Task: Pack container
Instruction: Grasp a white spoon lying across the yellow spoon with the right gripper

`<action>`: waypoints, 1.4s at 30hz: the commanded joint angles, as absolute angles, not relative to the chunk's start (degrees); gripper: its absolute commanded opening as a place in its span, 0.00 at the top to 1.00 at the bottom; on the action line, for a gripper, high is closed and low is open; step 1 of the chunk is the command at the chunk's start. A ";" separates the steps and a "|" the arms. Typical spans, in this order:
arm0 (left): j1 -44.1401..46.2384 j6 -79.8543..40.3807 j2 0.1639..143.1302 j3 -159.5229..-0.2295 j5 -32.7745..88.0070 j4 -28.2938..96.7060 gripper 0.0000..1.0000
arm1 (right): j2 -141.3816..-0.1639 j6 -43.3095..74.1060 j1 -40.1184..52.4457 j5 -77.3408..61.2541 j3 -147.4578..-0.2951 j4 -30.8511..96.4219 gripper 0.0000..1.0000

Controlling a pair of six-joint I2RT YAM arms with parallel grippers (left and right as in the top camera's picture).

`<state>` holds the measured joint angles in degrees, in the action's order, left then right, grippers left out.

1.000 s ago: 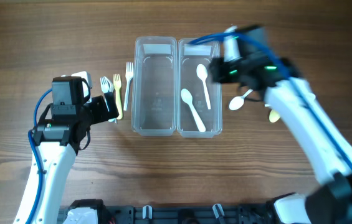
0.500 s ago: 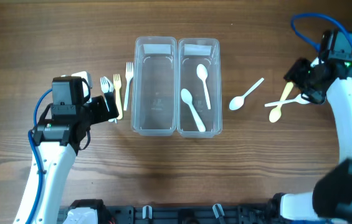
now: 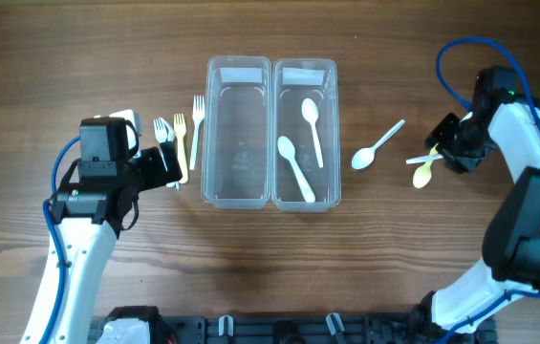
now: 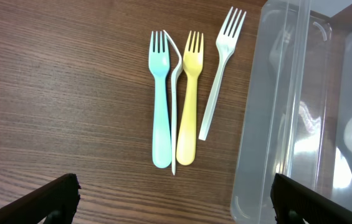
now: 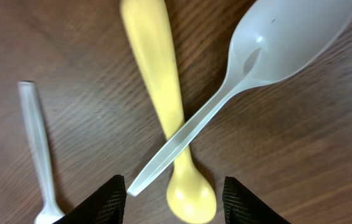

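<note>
1. Over the last second, we see that the right pincer (image 5: 172, 194) has left the space above the right container (image 3: 335, 115). It has swung out to the loose spoons at the far side of the counter (image 3: 250, 277). The left pincer (image 4: 176, 202) has not moved.
2. The right pincer is closing, its fingers still apart. Between them lie the rounded end of the yellow spoon (image 5: 157, 93) and the handle tip of the crossing spoon (image 5: 275, 43). The crossing spoon lies over the yellow one, with its bowl ahead of the fingers and off to one side.
3. Just outside one finger we see the handle of the lone spoon (image 5: 35, 137), apart from the other two. From overhead, it lies between this pincer and the right container.
4. The right container stands well apart from the right pincer. It holds a rear spoon (image 3: 312, 129) and a front spoon (image 3: 294, 167), both white.
5. The left container (image 4: 275, 124) stands against the right one, long sides together. Its wall is just beside the left pincer's right finger.
6. The left pincer is released, its fingers wide apart and grasping nothing.
7. Ahead of the left pincer lie the blue fork (image 4: 159, 106), a thin white piece (image 4: 176, 93) seen on edge, and the yellow fork (image 4: 189, 99), close side by side. The white fork (image 4: 220, 68) lies slanted just beside them, nearest the left container.
</note>
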<state>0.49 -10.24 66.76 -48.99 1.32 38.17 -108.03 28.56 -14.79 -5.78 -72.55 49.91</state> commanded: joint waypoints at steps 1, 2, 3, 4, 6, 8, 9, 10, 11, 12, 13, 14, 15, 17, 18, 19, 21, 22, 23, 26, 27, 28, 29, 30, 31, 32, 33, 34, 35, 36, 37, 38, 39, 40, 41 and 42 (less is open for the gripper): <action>0.86 -10.79 67.05 -50.15 0.75 38.00 0.00 | -111.35 30.57 -14.87 -6.48 -72.51 49.17 0.50; 0.86 -10.79 67.05 -50.15 0.78 38.00 0.00 | -111.81 30.63 -15.03 -6.48 -72.51 48.77 0.50; 0.86 -10.79 67.05 -50.15 0.75 38.02 0.00 | -112.07 30.85 -15.14 -6.48 -72.51 48.58 0.50; 0.86 -10.79 67.05 -50.15 0.75 38.00 0.00 | -112.29 31.75 -15.42 -6.46 -72.51 48.42 0.50; 0.86 -10.79 67.05 -50.15 0.75 38.00 0.00 | -112.42 32.23 -15.88 -6.48 -72.51 47.86 0.53; 0.86 -10.79 67.05 -50.15 0.75 38.00 0.00 | -112.42 33.21 -16.47 -6.46 -72.51 47.33 0.57; 0.86 -10.79 67.05 -50.15 0.75 38.00 0.00 | -112.42 33.26 -16.86 -6.46 -72.51 47.18 0.60; 0.86 -10.79 67.05 -50.15 0.75 38.00 0.00 | -112.42 33.32 -17.08 -6.44 -72.51 47.16 0.61; 0.86 -10.79 67.05 -50.15 0.75 38.00 0.00 | -112.42 33.41 -17.37 -6.24 -72.51 47.16 0.63; 0.86 -10.79 67.05 -50.15 0.78 38.00 0.00 | -112.42 33.41 -17.63 -6.00 -72.51 47.16 0.66; 0.86 -10.79 67.05 -50.15 0.75 38.00 0.00 | -112.42 33.43 -17.89 -6.00 -72.51 47.18 0.68; 0.86 -10.79 67.05 -50.15 0.75 38.00 0.00 | -112.42 33.39 -17.98 -6.00 -72.51 47.18 0.69; 0.86 -10.76 67.05 -50.15 0.75 38.00 0.00 | -112.42 33.32 -18.00 -5.93 -72.51 47.18 0.69; 0.86 -10.79 67.05 -50.15 0.75 38.00 0.00 | -112.42 33.34 -17.98 -5.61 -72.51 47.16 0.69; 0.86 -10.79 67.05 -50.15 0.75 38.00 0.00 | -112.46 33.36 -17.98 -5.13 -72.51 47.16 0.69; 0.86 -10.76 67.05 -50.15 0.75 38.00 0.00 | -112.53 33.34 -17.98 -4.69 -72.51 47.16 0.69; 0.86 -10.79 67.05 -50.15 0.75 38.00 0.00 | -113.03 32.97 -17.98 -4.08 -72.51 47.22 0.69; 0.86 -10.79 67.05 -50.15 0.75 38.00 0.00 | -113.21 32.95 -17.98 -4.08 -72.47 47.29 0.69; 0.86 -10.79 67.05 -50.15 0.75 38.00 0.00 | -113.49 32.95 -17.98 -4.03 -72.40 47.27 0.71; 0.86 -10.79 67.05 -50.15 0.75 38.00 0.00 | -114.85 32.97 -17.98 -4.03 -71.92 47.24 0.79; 0.86 -10.79 67.05 -50.15 0.75 38.00 0.00 | -115.18 32.95 -17.98 -4.03 -71.70 47.27 0.79; 0.86 -10.79 67.05 -50.15 0.75 38.00 0.00 | -115.68 32.99 -17.98 -3.88 -71.53 47.24 0.79; 0.86 -10.79 67.05 -50.15 0.75 38.00 0.00 | -115.94 32.91 -17.98 -3.84 -71.53 47.37 0.79; 0.86 -10.79 67.05 -50.15 0.75 38.00 0.00 | -116.29 32.75 -17.98 -3.79 -71.53 47.40 0.81; 0.86 -10.79 67.05 -50.15 0.75 38.00 0.00 | -116.31 32.49 -17.98 -3.84 -71.53 47.48 0.83; 0.86 -10.79 67.05 -50.15 0.75 38.00 0.00 | -116.31 32.36 -17.98 -3.84 -71.53 47.55 0.86; 0.86 -10.79 67.05 -50.15 0.75 38.00 0.00 | -116.29 31.92 -17.98 -3.88 -71.55 47.51 0.90; 0.86 -10.79 67.05 -50.15 0.75 38.00 0.00 | -116.22 31.38 -17.98 -3.86 -71.59 47.51 0.94; 0.86 -10.79 67.05 -50.15 0.75 38.02 0.00 | -116.01 30.92 -17.98 -3.86 -71.66 47.62 0.96; 0.86 -10.79 67.05 -50.15 0.75 38.00 0.00 | -115.77 30.28 -17.98 -3.88 -71.66 47.57 0.96; 0.86 -10.79 67.05 -50.15 0.75 38.00 0.00 | -115.04 29.71 -17.98 -3.79 -71.72 47.57 0.96; 0.86 -10.76 67.05 -50.15 0.75 38.00 0.00 | -114.21 29.08 -17.98 -3.86 -71.90 47.55 0.96; 0.86 -10.79 67.05 -50.15 0.75 38.00 0.00 | -113.49 28.58 -17.98 -3.88 -72.10 47.57 0.96; 0.86 -10.79 67.05 -50.15 0.75 38.00 0.00 | -111.79 28.40 -17.96 -3.88 -72.53 47.59 0.96; 0.86 -10.79 67.05 -50.15 0.78 38.00 0.00 | -110.28 28.36 -17.85 -4.12 -72.93 47.66 0.96; 0.86 -10.79 67.05 -50.15 0.75 38.02 0.00 | -108.33 27.64 -17.80 -5.34 -73.36 47.64 0.96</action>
